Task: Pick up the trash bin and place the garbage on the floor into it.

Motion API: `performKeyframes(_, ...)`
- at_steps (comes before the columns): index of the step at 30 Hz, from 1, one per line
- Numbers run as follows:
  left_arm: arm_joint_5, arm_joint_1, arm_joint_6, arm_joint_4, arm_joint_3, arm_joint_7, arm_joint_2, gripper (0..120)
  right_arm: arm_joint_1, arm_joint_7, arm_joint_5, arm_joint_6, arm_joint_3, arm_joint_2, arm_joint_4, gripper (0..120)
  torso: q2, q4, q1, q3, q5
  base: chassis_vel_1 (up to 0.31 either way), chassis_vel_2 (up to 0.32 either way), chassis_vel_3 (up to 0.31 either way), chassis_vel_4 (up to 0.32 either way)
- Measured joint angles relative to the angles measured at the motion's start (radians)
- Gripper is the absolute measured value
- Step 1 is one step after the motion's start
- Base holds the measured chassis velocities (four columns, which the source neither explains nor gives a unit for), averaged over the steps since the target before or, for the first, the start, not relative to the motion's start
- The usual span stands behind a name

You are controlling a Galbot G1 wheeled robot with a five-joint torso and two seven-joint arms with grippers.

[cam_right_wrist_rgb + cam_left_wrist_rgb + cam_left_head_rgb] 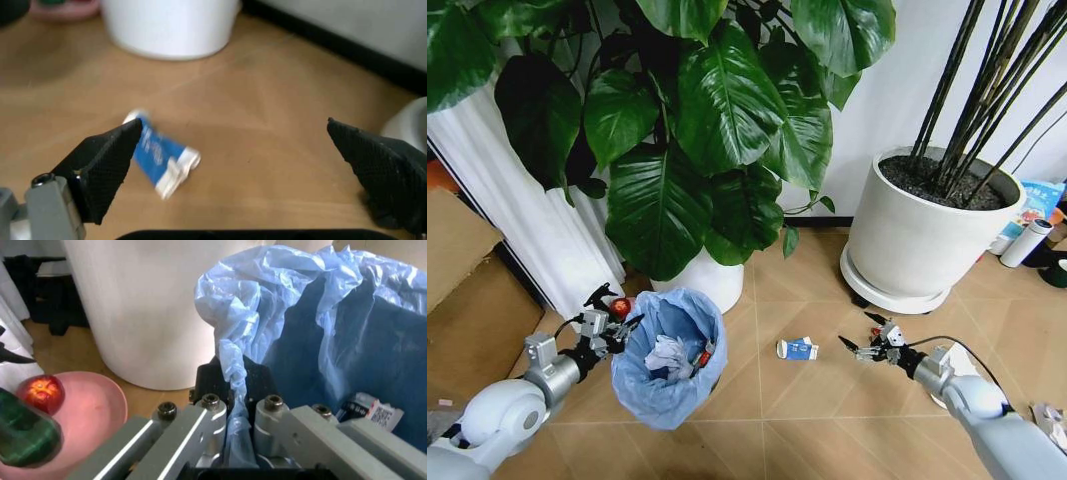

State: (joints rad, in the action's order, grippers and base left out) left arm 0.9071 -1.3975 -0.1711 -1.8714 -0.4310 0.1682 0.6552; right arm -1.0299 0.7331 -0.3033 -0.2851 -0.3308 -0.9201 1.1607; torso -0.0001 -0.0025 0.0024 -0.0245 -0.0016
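Left gripper (617, 322) clenched on the rim of the trash bin (670, 362); in the left wrist view its fingers (212, 416) pinch a twisted fold of the light-blue bag liner (233, 365) between them. The bin stands on the floor (827, 400), just in front of the small white plant pot (712, 280) that carries the broad-leaved plant (707, 110). Inside the bin: a crumpled white paper wad (667, 355) and, against the bag wall, a printed wrapper or carton piece (370, 410). A red apple-like object (41, 392) sits on a pink dish (87, 415) on the floor just beside the left gripper; a dark green object (23, 432) lies on the same dish.

Right gripper (864, 343) released, jaws spread wide, hanging low over the floor. In the right wrist view both black fingertips (107, 165) flank open planks, and the blue-white carton (160, 157) lies flat between them and farther off, not touched. In the head view the carton (797, 348) lies on the floor between bin and right gripper, nearer the gripper, apart from both.

Large white pot (922, 235) with dark stems stands on the floor at the wall beyond the right gripper. A white thermos bottle (1025, 243) stands just beside that pot.
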Motion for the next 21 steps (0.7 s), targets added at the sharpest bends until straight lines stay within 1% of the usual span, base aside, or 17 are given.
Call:
performKeyframes(1, 0.000, 0.012, 0.000, 0.008, 0.005, 0.002, 0.001, 0, 0.026, 0.032, 0.037, -0.002, 0.014, 0.002, -0.028, 100, 0.000, 0.0004, 0.000, 0.000, 0.0004, 0.000, 0.000, 0.000, 0.000)
performKeyframes(4, 0.000, 0.034, 0.000, 0.020, 0.017, 0.004, 0.002, 0, 0.048, 0.067, 0.076, -0.007, 0.021, 0.005, -0.056, 100, 0.000, 0.0002, 0.000, 0.000, -0.0003, 0.000, 0.000, 0.000, 0.000)
performKeyframes(5, 0.001, 0.046, 0.000, 0.027, 0.022, 0.006, 0.002, 0, 0.071, 0.098, 0.104, -0.012, 0.031, 0.004, -0.082, 100, 0.000, -0.0005, 0.000, 0.000, -0.0006, 0.000, 0.000, 0.000, 0.000)
performKeyframes(7, 0.002, 0.048, 0.000, 0.029, 0.022, 0.007, 0.002, 0, 0.079, 0.104, 0.110, -0.012, 0.036, 0.003, -0.088, 100, 0.000, -0.0006, 0.000, 0.000, -0.0005, 0.000, 0.000, 0.000, 0.000)
performKeyframes(9, 0.002, 0.050, 0.000, 0.032, 0.023, 0.010, 0.003, 0, 0.101, 0.119, 0.120, -0.013, 0.054, 0.001, -0.106, 100, 0.000, -0.0004, 0.000, 0.000, -0.0001, 0.000, 0.000, 0.000, 0.000)
performKeyframes(10, 0.002, 0.051, 0.000, 0.034, 0.023, 0.011, 0.003, 0, 0.123, 0.127, 0.123, -0.013, 0.073, -0.003, -0.124, 100, 0.000, -0.0007, 0.000, 0.000, -0.0004, 0.000, 0.000, 0.000, 0.000)
performKeyframes(11, 0.002, 0.051, 0.000, 0.035, 0.024, 0.012, 0.003, 0, 0.145, 0.135, 0.124, -0.013, 0.093, -0.008, -0.143, 100, 0.000, -0.0005, 0.000, 0.000, -0.0005, 0.000, 0.000, 0.000, 0.000)
performKeyframes(12, 0.002, 0.051, 0.000, 0.035, 0.024, 0.012, 0.003, 0, 0.145, 0.135, 0.124, -0.013, 0.093, -0.008, -0.143, 100, 0.000, -0.0005, 0.000, 0.000, -0.0005, 0.000, 0.000, 0.000, 0.000)
performKeyframes(14, 0.001, 0.051, 0.000, 0.035, 0.029, 0.013, -0.001, 0, 0.201, 0.154, 0.129, -0.014, 0.138, -0.024, -0.184, 100, 0.000, -0.0001, 0.000, 0.000, 0.0002, 0.000, 0.000, 0.000, 0.000)
performKeyframes(16, -0.001, 0.054, 0.000, 0.034, 0.039, 0.013, -0.007, 0, 0.274, 0.184, 0.130, -0.016, 0.190, -0.048, -0.234, 100, 0.000, 0.0002, 0.000, 0.000, -0.0007, 0.000, 0.000, 0.000, 0.000)
performKeyframes(17, -0.001, 0.054, 0.000, 0.034, 0.039, 0.013, -0.007, 0, 0.274, 0.184, 0.130, -0.016, 0.190, -0.048, -0.234, 100, 0.000, 0.0002, 0.000, 0.000, -0.0007, 0.000, 0.000, 0.000, 0.000)
performKeyframes(19, 0.000, 0.069, 0.000, 0.036, 0.053, 0.015, -0.017, 0, 0.354, 0.214, 0.135, -0.018, 0.248, -0.082, -0.303, 100, 0.000, 0.0005, 0.000, 0.000, -0.0004, 0.000, 0.000, 0.000, 0.000)
performKeyframes(21, 0.000, 0.073, 0.000, 0.038, 0.055, 0.017, -0.021, 0, 0.365, 0.218, 0.136, -0.018, 0.257, -0.087, -0.316, 100, 0.000, 0.0003, 0.000, 0.000, -0.0005, 0.000, 0.000, 0.000, 0.000)
